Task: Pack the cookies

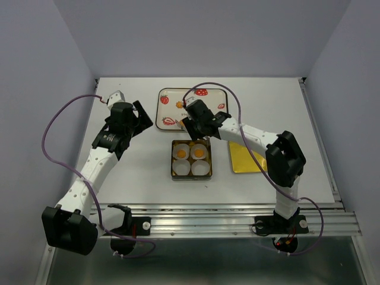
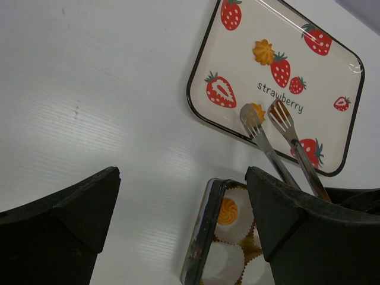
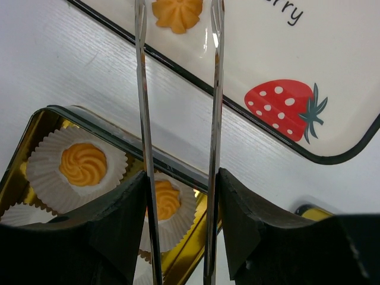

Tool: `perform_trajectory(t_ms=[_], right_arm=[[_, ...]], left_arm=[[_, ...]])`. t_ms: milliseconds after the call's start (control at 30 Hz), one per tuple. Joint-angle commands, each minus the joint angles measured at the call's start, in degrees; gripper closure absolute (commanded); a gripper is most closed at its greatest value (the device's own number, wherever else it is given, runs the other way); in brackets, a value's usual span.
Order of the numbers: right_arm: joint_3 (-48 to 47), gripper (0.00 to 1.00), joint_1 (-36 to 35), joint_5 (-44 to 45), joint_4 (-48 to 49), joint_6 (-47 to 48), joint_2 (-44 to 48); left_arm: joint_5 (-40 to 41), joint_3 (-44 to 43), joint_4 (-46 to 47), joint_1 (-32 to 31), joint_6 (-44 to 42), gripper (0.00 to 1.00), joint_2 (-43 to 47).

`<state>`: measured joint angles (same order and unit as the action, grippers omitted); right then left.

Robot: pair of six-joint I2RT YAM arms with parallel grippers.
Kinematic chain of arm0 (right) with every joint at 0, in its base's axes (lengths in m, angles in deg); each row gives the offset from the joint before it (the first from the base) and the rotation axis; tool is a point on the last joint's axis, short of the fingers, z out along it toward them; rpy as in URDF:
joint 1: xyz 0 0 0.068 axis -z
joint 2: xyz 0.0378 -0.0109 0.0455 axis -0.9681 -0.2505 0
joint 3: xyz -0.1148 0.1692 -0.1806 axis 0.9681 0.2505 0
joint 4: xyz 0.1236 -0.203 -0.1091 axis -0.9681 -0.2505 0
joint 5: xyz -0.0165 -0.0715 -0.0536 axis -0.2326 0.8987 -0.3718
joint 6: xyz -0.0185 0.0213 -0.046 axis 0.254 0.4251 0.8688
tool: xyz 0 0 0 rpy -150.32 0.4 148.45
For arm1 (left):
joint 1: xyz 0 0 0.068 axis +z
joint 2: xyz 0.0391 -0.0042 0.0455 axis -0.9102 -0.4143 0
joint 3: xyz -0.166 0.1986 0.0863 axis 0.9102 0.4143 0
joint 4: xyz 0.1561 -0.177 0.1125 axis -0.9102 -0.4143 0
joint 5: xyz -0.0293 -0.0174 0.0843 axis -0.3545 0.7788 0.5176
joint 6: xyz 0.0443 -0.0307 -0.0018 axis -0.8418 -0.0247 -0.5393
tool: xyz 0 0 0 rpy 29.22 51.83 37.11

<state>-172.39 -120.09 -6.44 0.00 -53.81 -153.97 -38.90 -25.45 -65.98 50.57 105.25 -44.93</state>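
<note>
Right now the right gripper (image 3: 181, 178) is about half open, holding a pair of metal tongs (image 3: 215, 89). The two thin arms of the tongs stick out in front of it with a gap between them. Their tips reach over the strawberry tray (image 2: 332, 71), which sits in the upper middle of the top view. Two of the cookies (image 2: 263, 51) lie on that tray. One is next to a printed strawberry near the top of the left wrist view. The other is right at the left tong tip and partly hidden behind it, so I cannot tell if the tip touches it. The other two cookies are in the tin (image 2: 202, 237), which lies just below the tray in the middle of the top view. The tin has four white paper cups (image 3: 41, 154) in it, and each of the two upper cups in the top view has one cookie inside. A gold lid (image 1: 246, 157) lies flat to the right of the tin, partly under the right arm. The left gripper (image 2: 181, 178) hangs over the white table (image 2: 89, 89) to the left of the tray, its fingers spread wide with nothing between them.
</note>
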Motion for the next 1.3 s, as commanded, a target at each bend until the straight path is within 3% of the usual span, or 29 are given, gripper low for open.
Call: perform_trajectory(t_ms=[0, 700, 1267], right_arm=[[-3.23, 0.45, 0.3, 1.45, 1.03, 0.51, 0.15], [-4.9, 0.54, 0.3, 2.59, -1.0, 0.6, -1.08], [-5.26, 0.59, 0.3, 3.38, 0.58, 0.42, 4.1]], left_arm=[[0.45, -0.05, 2.04, -0.24, -0.63, 0.01, 0.2], [0.54, -0.05, 1.86, -0.16, -0.63, 0.01, 0.64], [0.27, -0.05, 1.86, -0.24, -0.72, 0.01, 1.69]])
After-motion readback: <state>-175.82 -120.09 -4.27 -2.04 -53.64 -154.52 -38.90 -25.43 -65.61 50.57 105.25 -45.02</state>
